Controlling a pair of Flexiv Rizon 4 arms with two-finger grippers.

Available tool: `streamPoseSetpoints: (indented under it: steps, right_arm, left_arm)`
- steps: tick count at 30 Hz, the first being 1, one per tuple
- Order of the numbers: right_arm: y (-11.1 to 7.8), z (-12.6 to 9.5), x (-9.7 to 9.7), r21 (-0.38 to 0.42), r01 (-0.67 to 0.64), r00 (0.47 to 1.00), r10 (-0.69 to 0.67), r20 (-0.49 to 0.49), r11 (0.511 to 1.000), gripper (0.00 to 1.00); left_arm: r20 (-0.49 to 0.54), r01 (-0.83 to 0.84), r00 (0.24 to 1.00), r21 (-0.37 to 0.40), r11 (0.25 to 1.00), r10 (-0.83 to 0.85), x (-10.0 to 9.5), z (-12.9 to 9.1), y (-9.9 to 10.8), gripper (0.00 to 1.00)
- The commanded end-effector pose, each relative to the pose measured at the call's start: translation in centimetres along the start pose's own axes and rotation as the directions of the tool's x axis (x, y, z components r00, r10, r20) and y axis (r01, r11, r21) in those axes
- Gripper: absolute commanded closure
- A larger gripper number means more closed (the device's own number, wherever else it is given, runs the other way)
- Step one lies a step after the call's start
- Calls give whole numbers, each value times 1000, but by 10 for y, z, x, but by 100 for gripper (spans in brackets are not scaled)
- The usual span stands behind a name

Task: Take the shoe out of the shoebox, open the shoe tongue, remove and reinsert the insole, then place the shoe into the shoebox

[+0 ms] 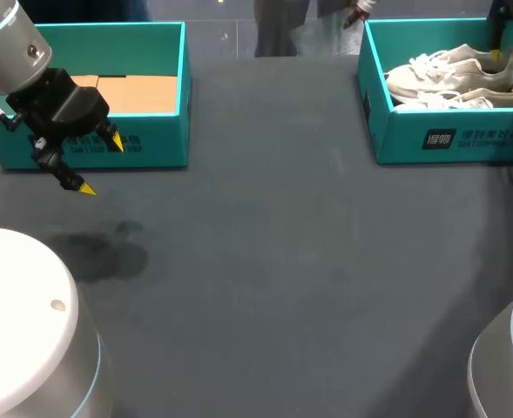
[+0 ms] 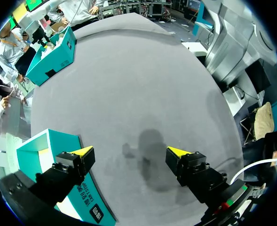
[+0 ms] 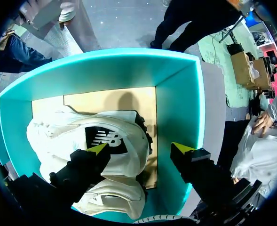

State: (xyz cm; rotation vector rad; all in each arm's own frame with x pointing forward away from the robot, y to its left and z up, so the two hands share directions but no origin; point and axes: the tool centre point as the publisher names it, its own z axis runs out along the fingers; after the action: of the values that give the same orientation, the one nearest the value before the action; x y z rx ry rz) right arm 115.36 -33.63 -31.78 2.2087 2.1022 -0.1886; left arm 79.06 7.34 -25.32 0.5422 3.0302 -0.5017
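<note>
- Head view: the dark grey bench [image 1: 273,261] carries a teal shoebox [image 1: 448,139] at its far right. The box is open at the top.
- 2 pale shoes [image 1: 452,74] lie side by side inside the shoebox, toes towards the left.
- A second teal box [image 1: 165,131] stands at the far left, also open, and its brown cardboard floor shows.
- The left arm [image 1: 12,43] comes in from the far left corner. The left claw [image 1: 102,164] hangs just in front of the second teal box's near wall, with its 2 yellow-tipped fingers spread and nothing between them.
- A faint shadow [image 1: 99,252] lies on the bench, nearer than that claw.
- Left wrist view: the left claw [image 2: 131,153] stands wide open, with only bare bench [image 2: 143,84] between its fingers.
- One finger is just beside a corner of the second teal box [image 2: 58,150]. The shoebox [image 2: 53,59] is well apart from it, across the bench.
- Right wrist view: the right claw [image 3: 140,149] hangs over the shoebox [image 3: 176,103], pointing down into it. Its fingers are apart and grip nothing.
- The 2 shoes lie on their sides on the box's cardboard floor. The shoe with a dark side patch [image 3: 105,136] is under the claw, and the other shoe [image 3: 110,197] lies just beside it.
- One fingertip is over the patched shoe's side and the other is over the box's teal inner wall. I cannot tell whether the first one touches the shoe.
</note>
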Motion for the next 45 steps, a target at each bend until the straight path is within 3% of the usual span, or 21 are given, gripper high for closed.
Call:
streamPoseSetpoints:
  steps: [1,10,17,21,24,26,27,29,34,40,45]
  right_arm:
    - [-21,-22,2,-22,1,1000,0,3,1000,0]
    - [-46,-59,15,-39,21,1000,-21,-18,999,0]
    - [-78,-86,33,-58,36,999,-38,-37,998,0]
    - [-103,-96,46,-57,44,997,-47,-55,997,0]
    - [-120,-101,54,-50,47,996,-50,-69,998,0]
    - [-133,-103,60,-47,48,996,-51,-74,998,0]
    - [-138,-103,62,-44,48,996,-51,-75,998,0]
    - [-150,-105,66,-36,45,996,-48,-78,998,0]
    - [-178,-107,72,-23,26,995,-28,-95,999,0]
    - [-208,-107,78,3,-22,994,22,-110,1000,0]
    - [-228,-108,85,15,-55,992,57,-116,998,0]
  left_arm:
    - [0,0,1000,-3,1000,0,1,0,0,0]
    - [0,0,1000,-3,1000,0,1,0,0,0]
    - [5,0,1000,0,1000,0,0,-7,-4,0]
    - [25,217,976,-60,974,-216,-9,-22,-12,0]
    - [47,530,848,-127,839,-528,-17,-35,-11,0]
    - [71,638,770,-111,762,-634,-16,-45,-10,0]
    - [121,714,699,-160,681,-705,-15,-48,-10,0]
    - [159,800,598,-173,574,-785,-15,-51,-9,0]
    - [245,903,421,-202,379,-873,-13,-55,-1,0]
    - [321,976,198,-149,157,-926,-20,-60,21,0]
    - [332,993,96,-104,65,-938,-25,-66,37,0]
